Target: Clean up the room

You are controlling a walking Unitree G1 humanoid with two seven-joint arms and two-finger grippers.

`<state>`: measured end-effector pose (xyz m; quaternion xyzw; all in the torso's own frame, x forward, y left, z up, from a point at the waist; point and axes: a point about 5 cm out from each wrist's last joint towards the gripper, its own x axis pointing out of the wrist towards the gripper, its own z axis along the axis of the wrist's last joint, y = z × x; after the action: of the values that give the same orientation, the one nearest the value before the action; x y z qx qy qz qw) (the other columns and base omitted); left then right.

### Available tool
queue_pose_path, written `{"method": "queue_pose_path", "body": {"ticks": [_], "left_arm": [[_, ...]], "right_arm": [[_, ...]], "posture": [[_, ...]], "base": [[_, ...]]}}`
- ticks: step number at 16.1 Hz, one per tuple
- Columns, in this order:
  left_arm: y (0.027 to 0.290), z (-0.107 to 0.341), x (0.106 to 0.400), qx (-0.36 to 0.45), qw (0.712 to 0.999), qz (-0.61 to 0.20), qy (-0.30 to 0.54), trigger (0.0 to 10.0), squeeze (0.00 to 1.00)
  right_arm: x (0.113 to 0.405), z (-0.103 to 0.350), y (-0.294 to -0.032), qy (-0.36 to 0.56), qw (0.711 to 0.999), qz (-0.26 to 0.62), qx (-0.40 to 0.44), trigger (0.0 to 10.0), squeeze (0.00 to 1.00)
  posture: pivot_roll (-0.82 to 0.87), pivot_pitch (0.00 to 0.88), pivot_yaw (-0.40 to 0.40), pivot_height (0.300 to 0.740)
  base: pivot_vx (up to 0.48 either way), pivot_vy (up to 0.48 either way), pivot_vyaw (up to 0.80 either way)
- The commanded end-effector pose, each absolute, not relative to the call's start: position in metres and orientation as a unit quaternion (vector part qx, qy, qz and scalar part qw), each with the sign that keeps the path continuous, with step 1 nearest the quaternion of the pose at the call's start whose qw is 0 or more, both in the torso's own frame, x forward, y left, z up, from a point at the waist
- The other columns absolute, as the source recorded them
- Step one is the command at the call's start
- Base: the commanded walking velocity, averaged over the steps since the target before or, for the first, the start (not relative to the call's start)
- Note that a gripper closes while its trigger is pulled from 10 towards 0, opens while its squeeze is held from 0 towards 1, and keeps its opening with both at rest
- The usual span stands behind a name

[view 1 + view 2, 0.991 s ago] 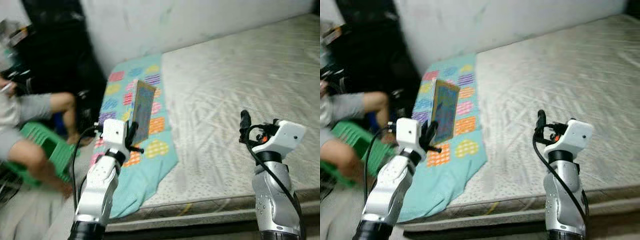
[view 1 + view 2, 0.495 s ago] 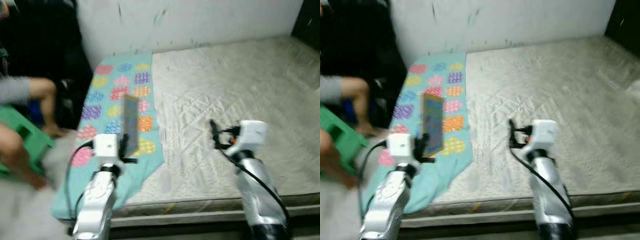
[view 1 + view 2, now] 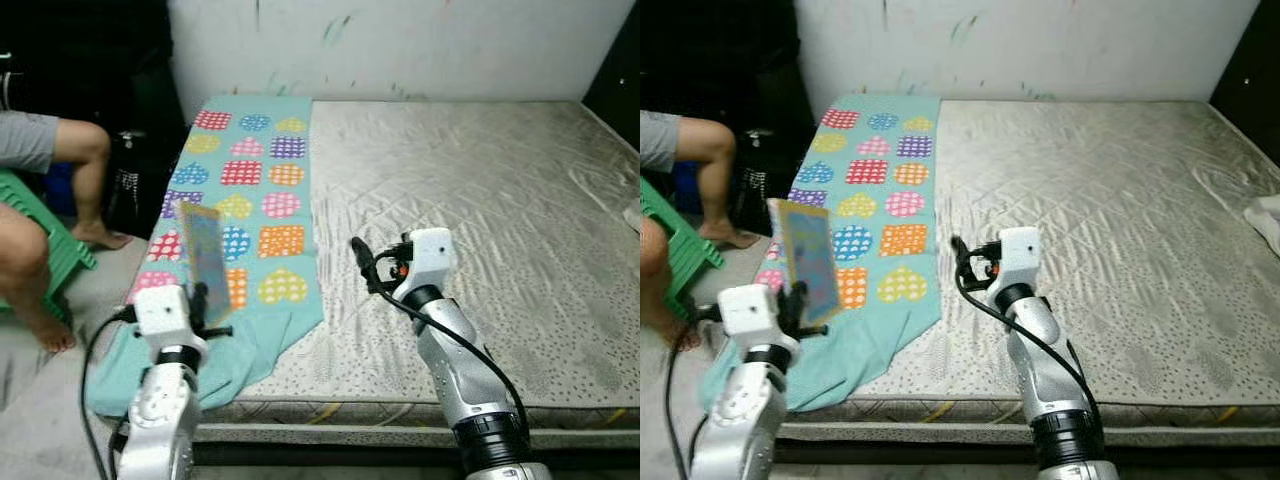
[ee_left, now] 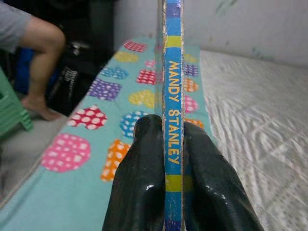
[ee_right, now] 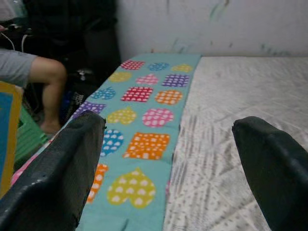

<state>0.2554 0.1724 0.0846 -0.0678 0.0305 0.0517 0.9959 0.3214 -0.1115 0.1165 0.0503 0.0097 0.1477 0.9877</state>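
My left gripper [image 3: 203, 300] is shut on the lower edge of a thin picture book [image 3: 203, 260]. It holds the book upright over the front left corner of the bed. In the left wrist view both black fingers [image 4: 144, 159] pinch the book's spine [image 4: 172, 86], which reads MANDY STANLEY. My right gripper [image 3: 362, 258] is raised over the mattress [image 3: 480, 190] near its front. It is open, with nothing between its fingers [image 5: 62, 163].
A teal blanket with coloured hearts [image 3: 255, 175] covers the left strip of the bed and hangs over the front edge. A person's bare legs [image 3: 60, 160] and a green stool [image 3: 55, 255] are at the left. A dark bag [image 3: 130, 195] stands by the bed. White cloth [image 3: 1266, 215] lies at the far right.
The whole view has swung and steadied, so the bed now lies square in front. The book stays in my left gripper. My right arm now sits nearer the picture's middle.
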Motion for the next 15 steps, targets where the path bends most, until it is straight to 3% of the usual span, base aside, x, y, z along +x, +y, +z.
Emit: {"method": "queue_pose_path", "body": {"ticks": [1,4,8,15], "left_arm": [[0.173,0.095,0.259,-0.068,0.996,0.051,0.009,10.0,0.0],[0.167,0.097,0.263,-0.075,0.996,0.046,0.005,10.0,0.0],[0.163,0.098,0.268,-0.082,0.996,0.033,0.005,10.0,0.0],[0.153,0.104,0.276,-0.088,0.996,-0.008,-0.006,10.0,0.0]], "right_arm": [[0.324,0.119,-0.111,0.004,0.987,0.151,0.048,10.0,0.0],[0.326,0.117,-0.12,0.001,0.988,0.139,0.06,10.0,0.0],[0.328,0.12,-0.125,-0.008,0.991,0.12,0.06,10.0,0.0],[0.327,0.12,-0.135,-0.015,0.993,0.102,0.05,10.0,0.0]], "posture": [[-0.07,0.0,0.011,0.74],[-0.08,0.0,0.02,0.74],[-0.11,0.0,0.039,0.74],[-0.15,0.0,0.06,0.74]], "base": [[0.0,0.0,0.0],[0.0,0.0,0.0],[0.0,0.0,-0.74],[0.0,0.0,0.0]]}}
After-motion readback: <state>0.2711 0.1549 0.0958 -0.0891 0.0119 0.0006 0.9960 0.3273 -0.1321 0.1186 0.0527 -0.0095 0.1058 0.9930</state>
